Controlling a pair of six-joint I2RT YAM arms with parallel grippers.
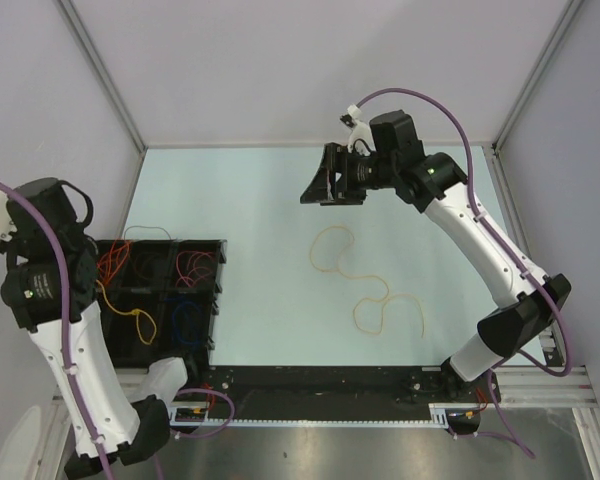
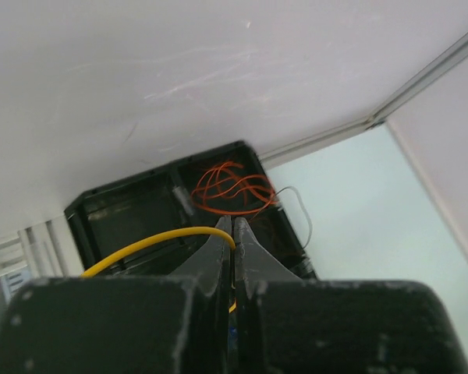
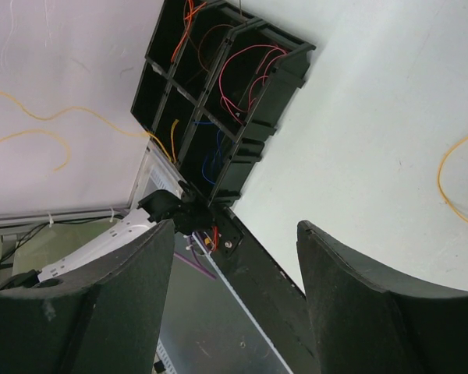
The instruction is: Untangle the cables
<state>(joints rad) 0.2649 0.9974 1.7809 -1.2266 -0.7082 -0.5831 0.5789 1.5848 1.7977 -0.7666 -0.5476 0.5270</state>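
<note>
Opens at the near edge: a black rail [image 1: 320,380] running across the table between the two arm bases. Goes to the near left next. Pinches the yellow cable [image 2: 140,243] in the left gripper [image 2: 234,226], jaws pressed flat together, the wire caught right at the tips. Hovers there over the left side of the black tray [image 1: 218,290]. Trails that yellow cable down from the grip into a small loop in the tray's near-left part. Shows a blue cable [image 1: 187,322] coiled in the near-right compartment.

Moves farther back in the tray: red cable [image 1: 193,266] curled in the far-right compartment, orange cable [image 1: 113,262] bunched in the far-left one.

Swings right, out onto the pale table [image 1: 260,200]. Finds a pale yellow cable [image 1: 375,290] lying loose on its own, well apart from the tray, with one round loop at its far end, a wavy run, and a second loop nearer. Touches no other cable, that one.

Finishes at the far middle. Holds the right gripper [image 3: 235,249] high above the table, jaws spread wide, nothing between them, well apart from every cable.
</note>
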